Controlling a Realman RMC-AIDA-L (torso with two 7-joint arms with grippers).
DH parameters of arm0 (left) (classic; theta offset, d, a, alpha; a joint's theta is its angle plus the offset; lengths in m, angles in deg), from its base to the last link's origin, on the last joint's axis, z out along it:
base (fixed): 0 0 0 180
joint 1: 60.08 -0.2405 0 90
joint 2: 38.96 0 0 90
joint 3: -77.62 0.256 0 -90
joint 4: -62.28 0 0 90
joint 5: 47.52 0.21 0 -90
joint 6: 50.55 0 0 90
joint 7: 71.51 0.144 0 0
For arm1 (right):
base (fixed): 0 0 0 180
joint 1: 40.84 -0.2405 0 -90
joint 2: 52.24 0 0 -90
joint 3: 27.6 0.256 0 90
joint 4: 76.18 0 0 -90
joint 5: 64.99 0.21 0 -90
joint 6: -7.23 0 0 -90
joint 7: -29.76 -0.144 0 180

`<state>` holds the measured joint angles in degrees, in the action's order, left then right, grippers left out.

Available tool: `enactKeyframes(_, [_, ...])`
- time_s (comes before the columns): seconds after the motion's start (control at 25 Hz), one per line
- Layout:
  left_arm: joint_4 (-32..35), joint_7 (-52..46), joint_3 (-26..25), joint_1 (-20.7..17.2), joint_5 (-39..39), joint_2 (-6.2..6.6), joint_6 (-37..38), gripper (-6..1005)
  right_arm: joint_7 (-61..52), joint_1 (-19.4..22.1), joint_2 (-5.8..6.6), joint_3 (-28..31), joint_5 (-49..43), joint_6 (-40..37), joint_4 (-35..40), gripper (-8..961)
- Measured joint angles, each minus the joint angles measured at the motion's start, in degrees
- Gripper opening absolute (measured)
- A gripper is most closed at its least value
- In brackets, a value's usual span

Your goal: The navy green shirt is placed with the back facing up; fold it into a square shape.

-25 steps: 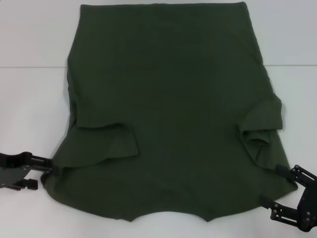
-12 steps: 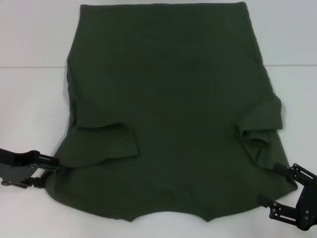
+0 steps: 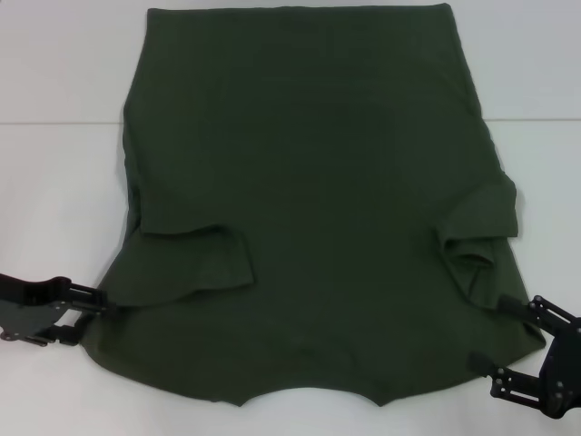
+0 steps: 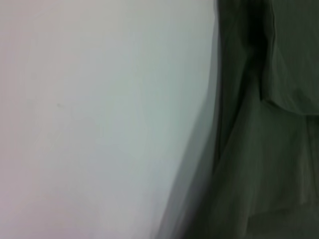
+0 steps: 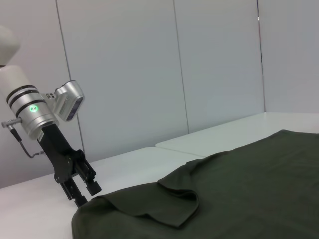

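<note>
White table (image 3: 64, 182) under navy green shirt (image 3: 318, 200)

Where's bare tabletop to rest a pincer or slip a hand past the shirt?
Bare white tabletop lies left of the large dark olive-green cloth T-shirt, with a narrower strip to its right. Crowded: the near corners, where the left pincer and right pincer sit at the shirt's edges.

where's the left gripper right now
In the head view the left gripper is low on the left, at the shirt's near left edge, below the folded-in sleeve.
</note>
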<state>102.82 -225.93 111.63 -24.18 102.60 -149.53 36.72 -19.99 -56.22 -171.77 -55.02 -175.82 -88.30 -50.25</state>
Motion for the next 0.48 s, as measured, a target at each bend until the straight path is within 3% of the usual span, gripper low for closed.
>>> enactKeyframes(0.48, [-0.8, 0.2, 0.0, 0.8, 0.0, -0.52, -0.4, 750, 0.0, -0.5, 0.0, 0.0, 0.0, 0.4, 0.0, 929])
